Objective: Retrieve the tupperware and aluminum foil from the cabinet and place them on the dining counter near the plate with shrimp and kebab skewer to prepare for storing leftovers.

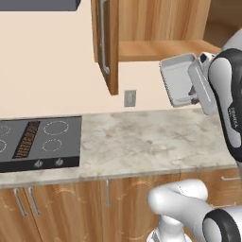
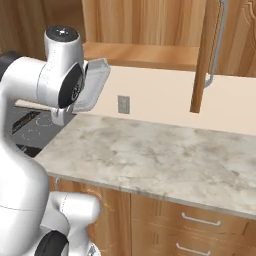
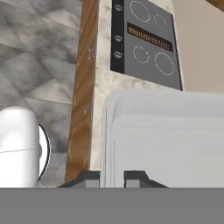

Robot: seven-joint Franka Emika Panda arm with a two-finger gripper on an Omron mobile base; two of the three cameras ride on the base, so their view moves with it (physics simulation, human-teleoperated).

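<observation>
Pale grey-white plastic, the shallow rectangular tupperware (image 1: 178, 79) hung tipped on edge in the air above the marbled stone worktop (image 1: 142, 142), just below the open shelf of the light brown wooden wall cabinet (image 1: 142, 28). The two-finger gripper (image 3: 112, 177) pinched its raised rim, dark fingertips (image 3: 133, 176) nearly closed on either side. Off to one side lay the black cooktop (image 3: 146, 43).

A rendered home kitchen is shown: a black four-ring cooktop (image 1: 40, 142) is set into a beige marbled stone worktop (image 1: 142, 142), with light brown wooden drawer fronts (image 2: 195, 225) below and an open wooden wall cabinet (image 1: 156, 33) above.
</observation>
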